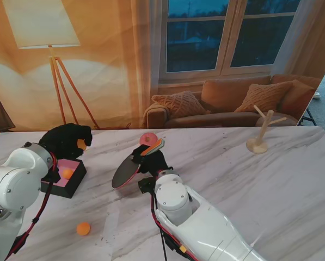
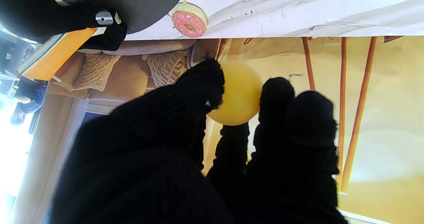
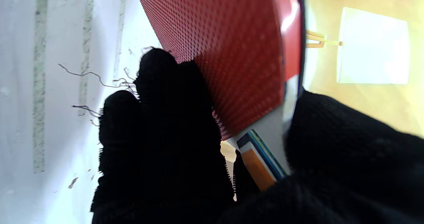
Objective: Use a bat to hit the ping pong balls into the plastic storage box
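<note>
**Three orange balls in view: one pinched, one boxed, one loose**

My left hand (image 1: 68,140), in its black knitted glove, is raised over the far edge of the black plastic storage box with the pink floor (image 1: 75,182). The left wrist view shows its fingertips (image 2: 202,84) pinching an orange ping pong ball (image 2: 238,93); in the stand view that ball shows as a small orange spot at the glove's right edge.

A second orange ball (image 1: 68,173) lies inside the box on the pink floor. A third orange ball (image 1: 84,228) rests on the white marble table (image 1: 260,179), nearer to me than the box and apart from it.

My right hand (image 1: 151,160), also gloved in black, is wrapped around the orange-sided handle of the bat (image 1: 125,171). The blade is tilted, dark face up toward the stand camera, red pimpled face (image 3: 232,51) toward the table.

A pink-iced doughnut (image 1: 148,138) sits just beyond the right hand. A small wooden peg stand (image 1: 259,133) stands upright far to the right.
</note>
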`<state>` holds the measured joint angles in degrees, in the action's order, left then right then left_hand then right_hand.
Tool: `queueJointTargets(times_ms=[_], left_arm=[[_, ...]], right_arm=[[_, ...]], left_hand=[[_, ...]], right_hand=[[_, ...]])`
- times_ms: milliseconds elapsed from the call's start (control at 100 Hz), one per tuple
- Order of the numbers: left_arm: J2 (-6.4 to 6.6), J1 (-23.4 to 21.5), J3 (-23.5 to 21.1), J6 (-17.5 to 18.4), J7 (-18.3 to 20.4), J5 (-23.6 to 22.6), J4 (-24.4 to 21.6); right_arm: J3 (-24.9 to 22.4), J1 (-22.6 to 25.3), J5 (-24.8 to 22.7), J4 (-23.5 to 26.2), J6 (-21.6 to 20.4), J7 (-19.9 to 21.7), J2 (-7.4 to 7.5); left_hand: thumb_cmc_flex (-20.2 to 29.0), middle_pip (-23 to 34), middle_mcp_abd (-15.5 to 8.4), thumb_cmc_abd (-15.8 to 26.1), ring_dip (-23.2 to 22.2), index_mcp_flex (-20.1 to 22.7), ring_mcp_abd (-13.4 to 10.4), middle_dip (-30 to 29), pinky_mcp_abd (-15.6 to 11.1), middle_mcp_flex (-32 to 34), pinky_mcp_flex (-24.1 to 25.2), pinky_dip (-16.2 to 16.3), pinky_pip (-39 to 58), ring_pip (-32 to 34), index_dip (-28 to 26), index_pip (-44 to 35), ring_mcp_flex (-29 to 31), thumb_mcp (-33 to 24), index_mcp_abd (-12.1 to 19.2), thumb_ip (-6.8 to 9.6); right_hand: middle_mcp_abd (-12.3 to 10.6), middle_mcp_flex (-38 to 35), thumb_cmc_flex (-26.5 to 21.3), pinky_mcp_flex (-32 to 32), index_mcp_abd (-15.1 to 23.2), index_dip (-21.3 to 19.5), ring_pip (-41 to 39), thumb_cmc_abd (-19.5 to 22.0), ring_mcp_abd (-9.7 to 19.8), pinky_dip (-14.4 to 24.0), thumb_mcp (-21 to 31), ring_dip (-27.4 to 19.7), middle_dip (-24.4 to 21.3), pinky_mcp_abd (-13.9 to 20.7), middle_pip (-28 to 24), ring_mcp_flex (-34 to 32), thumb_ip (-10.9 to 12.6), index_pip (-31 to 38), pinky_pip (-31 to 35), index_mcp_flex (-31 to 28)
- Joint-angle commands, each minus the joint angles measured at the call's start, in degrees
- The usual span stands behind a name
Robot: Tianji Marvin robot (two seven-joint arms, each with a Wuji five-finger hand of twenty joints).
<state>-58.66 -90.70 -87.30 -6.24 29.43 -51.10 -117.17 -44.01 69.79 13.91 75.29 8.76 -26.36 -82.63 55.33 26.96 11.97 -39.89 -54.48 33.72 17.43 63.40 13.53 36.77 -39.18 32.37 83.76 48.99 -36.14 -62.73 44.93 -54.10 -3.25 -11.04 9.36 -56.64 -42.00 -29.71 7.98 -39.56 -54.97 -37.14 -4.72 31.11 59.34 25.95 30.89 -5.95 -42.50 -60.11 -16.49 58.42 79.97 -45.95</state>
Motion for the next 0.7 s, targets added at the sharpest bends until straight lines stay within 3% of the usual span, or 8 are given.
queueJointTargets(times_ms=[0,690], left_arm=[[0.08,0.27,-0.3,0.37,0.83,0.13,-0.74],[0.08,-0.18,-1.55,-0.01,1.16,0.36,-1.82]], right_arm=[[0.24,-0.04,-0.04,1.62,-0.47,0.26,-0.61],[0.33,0.51,-0.6,0.1,0.89,0.42,-0.71]], left_hand=[[4.6,4.06,-0.64,2.96,-0.52,2.24,4.0,4.55,-5.39,5.14,1.34,1.21,2.63,1.47,-1.41,-0.93,1.16,-1.93,-1.72,1.67],[4.6,3.84,-0.72,3.14,-0.58,2.24,3.97,4.65,-5.39,5.16,1.39,1.35,2.52,1.3,-1.49,-0.88,1.03,-1.75,-1.71,1.71]], right_hand=[[-13.59,-3.91,-8.44,0.75,1.46,-6.14,2.8,4.67,5.35,1.01,11.71,0.04,1.36,2.42,-3.5,4.3,1.61,9.12,0.81,-13.88],[-14.1,-4.3,-8.34,0.52,1.9,-6.34,2.7,4.58,5.44,0.89,11.77,-0.21,1.11,2.46,-3.78,4.18,1.71,9.33,0.98,-14.43]])
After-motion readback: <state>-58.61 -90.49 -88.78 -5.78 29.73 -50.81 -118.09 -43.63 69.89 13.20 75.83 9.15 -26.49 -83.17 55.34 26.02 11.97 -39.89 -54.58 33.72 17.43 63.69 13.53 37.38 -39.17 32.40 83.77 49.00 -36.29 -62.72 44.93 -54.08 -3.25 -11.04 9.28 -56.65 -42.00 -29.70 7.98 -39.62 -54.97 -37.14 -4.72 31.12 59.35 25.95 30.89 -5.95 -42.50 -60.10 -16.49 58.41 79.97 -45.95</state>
